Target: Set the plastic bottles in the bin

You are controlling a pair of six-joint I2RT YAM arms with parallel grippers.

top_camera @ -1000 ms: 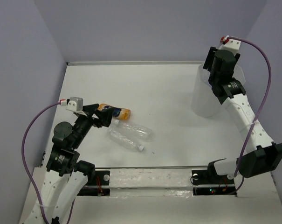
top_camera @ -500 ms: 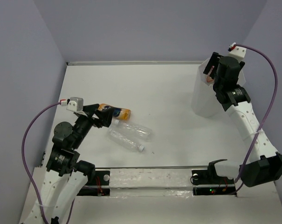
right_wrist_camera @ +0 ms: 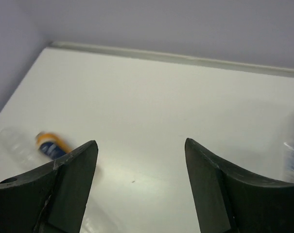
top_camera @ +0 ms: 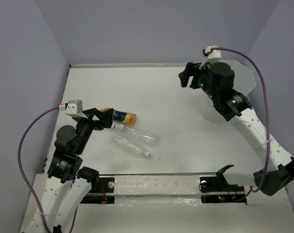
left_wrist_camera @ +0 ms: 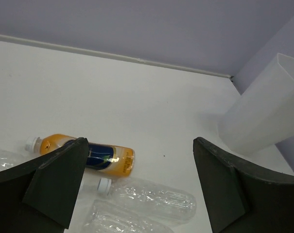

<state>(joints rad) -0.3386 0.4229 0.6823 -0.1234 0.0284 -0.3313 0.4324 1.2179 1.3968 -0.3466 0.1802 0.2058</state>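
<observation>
Top view: orange bottle (top_camera: pixel 123 117) lies flat on the table (top_camera: pixel 161 92), cap end toward the L arm. Two clear bottles (top_camera: pixel 139 134) lie just beside it on the near side, side by side and also flat. L gripper (top_camera: pixel 108 120) sits at the orange bottle's cap end, fingers spread and empty. Bin (top_camera: pixel 245 80) stands well apart from the orange bottle, across the table by the far corner, and the R arm hides much of it. R gripper (top_camera: pixel 189 78) hangs in the air on the bin's orange-bottle side.

L wrist view: L gripper (left_wrist_camera: pixel 139 145) is wide open w/ nothing held. One finger (left_wrist_camera: pixel 54 179) covers part of the orange bottle (left_wrist_camera: pixel 105 159). Clear bottles (left_wrist_camera: pixel 151 195) lie nearer the cam than it. A third clear bottle (left_wrist_camera: pixel 1 159) shows at the frame edge, by its cap end. Bin (left_wrist_camera: pixel 268 116) is far beyond, leaning in frame.

R wrist view: R gripper (right_wrist_camera: pixel 140 144) is wide open and empty, w/ bare table between the fingers. Orange bottle (right_wrist_camera: pixel 52 145) is small and blurred beside one finger, w/ a blurred clear bottle (right_wrist_camera: pixel 13 141) just beside it.
</observation>
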